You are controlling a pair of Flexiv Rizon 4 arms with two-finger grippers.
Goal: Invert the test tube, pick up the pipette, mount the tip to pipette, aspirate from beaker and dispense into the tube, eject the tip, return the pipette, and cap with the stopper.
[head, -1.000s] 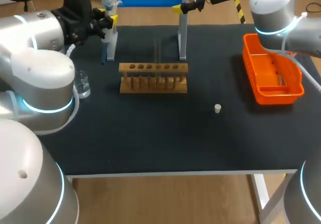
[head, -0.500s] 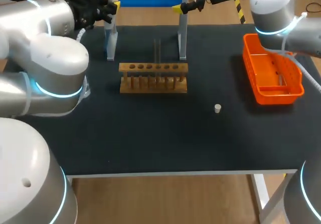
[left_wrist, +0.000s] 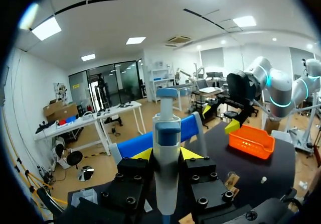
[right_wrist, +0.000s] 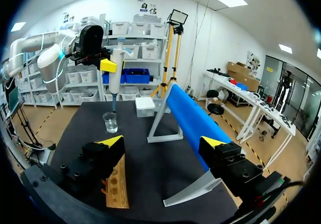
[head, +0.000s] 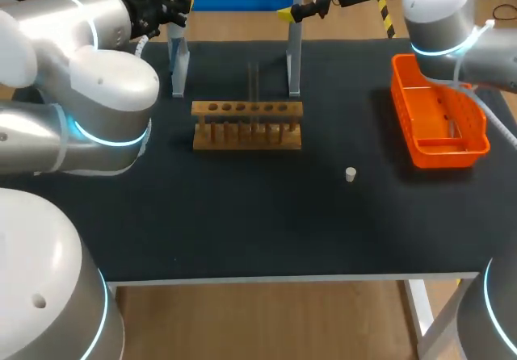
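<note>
The pipette [left_wrist: 167,128] stands upright in my left gripper [left_wrist: 166,156], whose fingers press its body from both sides. It is raised at the table's far left, near the beaker [right_wrist: 110,122]. I judge upright keeps its lower end ready for drawing liquid. The test tube [head: 254,81] waits in the rack [head: 247,124], and the stopper [head: 350,174] lies well apart. My right gripper [right_wrist: 162,142] hangs wide open and empty at the far edge, out of the way.
</note>
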